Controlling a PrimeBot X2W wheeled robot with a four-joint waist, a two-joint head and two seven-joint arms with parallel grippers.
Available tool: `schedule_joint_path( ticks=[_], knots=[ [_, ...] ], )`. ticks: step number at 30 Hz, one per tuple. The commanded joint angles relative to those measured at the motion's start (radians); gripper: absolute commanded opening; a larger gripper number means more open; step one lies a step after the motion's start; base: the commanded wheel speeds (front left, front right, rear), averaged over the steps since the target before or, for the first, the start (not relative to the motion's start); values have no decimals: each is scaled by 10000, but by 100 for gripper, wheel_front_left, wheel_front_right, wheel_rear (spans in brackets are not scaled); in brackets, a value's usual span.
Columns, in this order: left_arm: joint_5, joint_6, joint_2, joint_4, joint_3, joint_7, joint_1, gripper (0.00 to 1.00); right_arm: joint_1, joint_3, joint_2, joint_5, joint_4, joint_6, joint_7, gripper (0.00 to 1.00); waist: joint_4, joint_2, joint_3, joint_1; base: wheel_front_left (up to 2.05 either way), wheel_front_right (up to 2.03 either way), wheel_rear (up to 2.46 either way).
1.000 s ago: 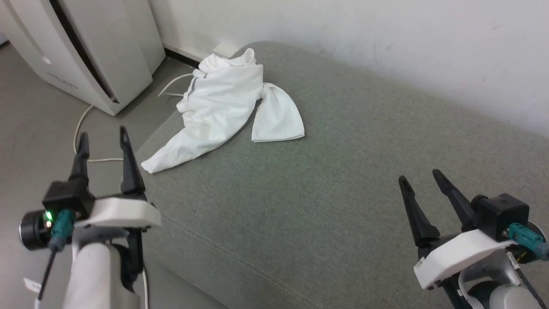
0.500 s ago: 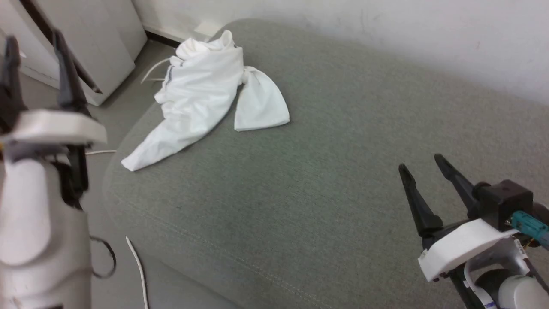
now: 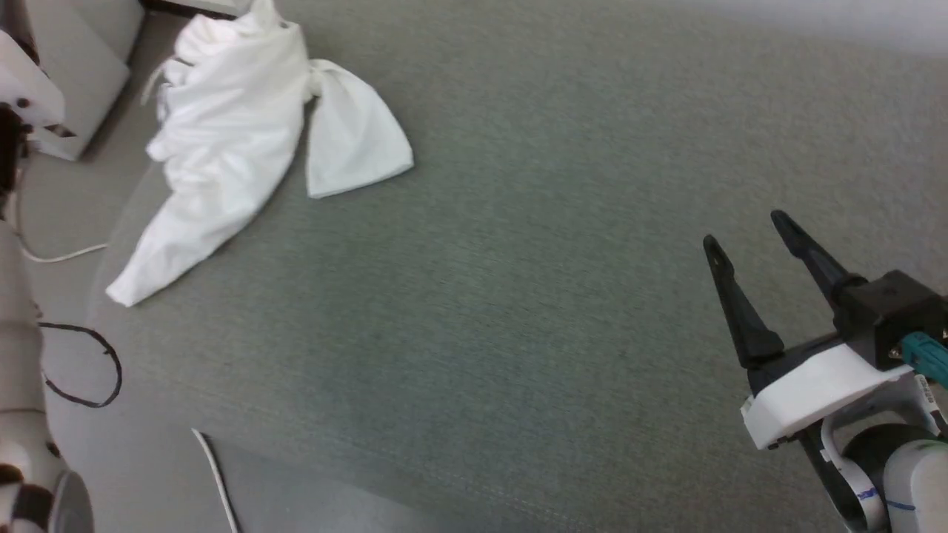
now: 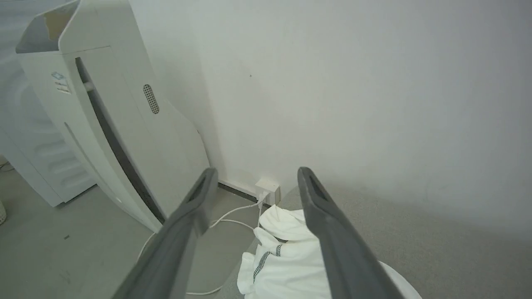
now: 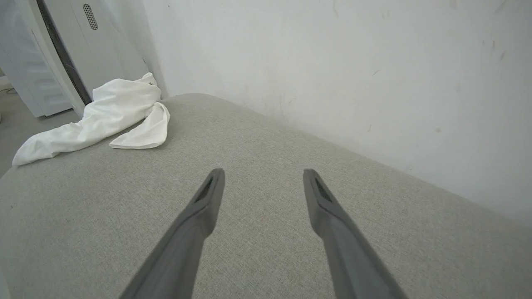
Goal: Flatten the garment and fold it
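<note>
right claw point(image 3: 743, 229): dark tapered, spread | garment point(image 3: 222, 133): crumpled white | cushion point(image 3: 518, 296): grey woven

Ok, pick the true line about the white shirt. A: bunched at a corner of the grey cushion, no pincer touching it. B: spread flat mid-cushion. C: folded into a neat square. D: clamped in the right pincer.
A: the garment lies crumpled at the far left corner of the cushion, with the right pincer open well away from it and the left pincer open and empty.
</note>
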Motion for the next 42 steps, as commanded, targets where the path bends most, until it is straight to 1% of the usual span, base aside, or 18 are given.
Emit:
schedule_joint_path(
  ticks=[1, 5, 6, 9, 13, 21, 28, 29, 30, 31, 36, 39, 42],
  knots=[
    [-137, -168, 184, 570, -68, 637, -407, 100, -235, 5, -78, -104, -75, -21, -84, 100, -1028, 0, 1051, -3, 0, 0, 0],
    [-548, -322, 439, 1558, 35, 1910, -914, 100, -460, 58, -164, -232, -144, -21, -140, 100, -1452, 0, 1519, -3, 0, 0, 0],
    [-548, -322, 439, 1558, 35, 1910, -914, 100, -460, 58, -164, -232, -144, -21, -140, 100, -1452, 0, 1519, -3, 0, 0, 0],
    [-772, -378, 547, 2128, 67, 2709, -1090, 100, -588, 75, -222, -317, -187, -21, -184, 100, -1694, 0, 1826, -3, 0, 0, 0],
    [-996, -352, 577, 2726, 119, 3504, -1113, 100, -740, 103, -302, -411, -238, -21, -241, 100, -1957, 0, 2236, -3, 0, 0, 0],
    [-1133, 134, 630, 3587, 189, 4270, -755, 100, -939, 146, -368, -562, -314, -21, -358, 100, -2367, 0, 2845, -3, 0, 0, 0],
    [-1128, 500, 728, 4178, 101, 5091, -362, 100, -950, 150, -417, -620, -346, -21, -431, 100, -2545, 0, 3022, -3, 0, 0, 0],
    [-1145, 510, 739, 4240, 89, 5248, -321, 94, -945, 151, -430, -617, -350, -21, -434, 100, -2557, 0, 3025, -3, 0, 0, 0],
    [-1142, 577, 760, 4243, 86, 5280, -293, 6, -943, 146, -446, -610, -358, -21, -431, 100, -2559, 0, 3034, -3, 0, 0, 0],
    [-1134, 657, 770, 4237, 81, 5288, -271, 0, -943, 139, -464, -604, -366, -21, -428, 100, -2558, 0, 3042, -3, 0, 0, 0],
    [-1099, 907, 750, 4054, 26, 5105, -196, 0, -934, 140, -504, -606, -346, -21, -389, 100, -2495, 0, 2948, -3, 0, 0, 0],
    [-943, 1038, 835, 3782, -77, 4552, -188, 0, -938, 202, -480, -551, -237, -21, -385, 100, -2440, 0, 2703, -3, 0, 0, 0],
    [-689, 1131, 963, 3436, -244, 3665, -216, 0, -970, 248, -432, -440, -56, -21, -438, 100, -2388, 0, 2340, -3, 0, 0, 0]
  ],
)
